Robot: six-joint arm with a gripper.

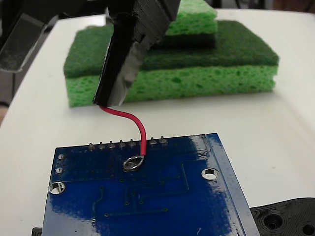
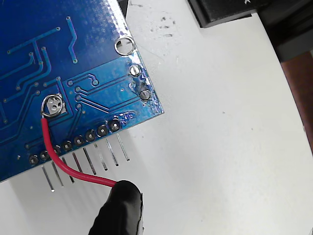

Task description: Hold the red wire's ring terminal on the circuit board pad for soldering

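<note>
Where the fixed view begins, at the near edge of the table [image 1: 290, 128], the circuit board [image 1: 162, 206] lies flat, glossy blue, its traces catching the light. Beside its near right corner sits a black plastic part [image 1: 288, 219] with holes, just touching or nearly touching the board; I cannot tell which. A silver-rimmed mounting hole [image 1: 210, 173] shows near the board's right edge and another near the left.

Toward the board's far edge, the ring terminal [image 1: 132, 162] rests on the board, and the wrist view shows it lying over the pad [image 2: 53, 104], whose silver face fills the ring's opening. Just beyond it runs the row of solder pins [image 1: 126, 144], their metal legs jutting off the far edge over the white table.

From the ring the red wire [image 1: 141, 135] climbs, arches over the pins and runs back into my jaws [image 1: 110, 101], whose black tips are closed on the wire's upper end, held above the table behind the board's far edge.

Behind my jaws, toward the far edge of the table, two green sponges [image 1: 206, 73] lie stacked, the lower with its darker scouring face upward, the smaller one on top with its darker face down. The table is plain white, smooth and softly lit, with faint dark scuffs in the wrist view. At the far left, off the table's edge, something grey and blurred shows, too vague to name.
</note>
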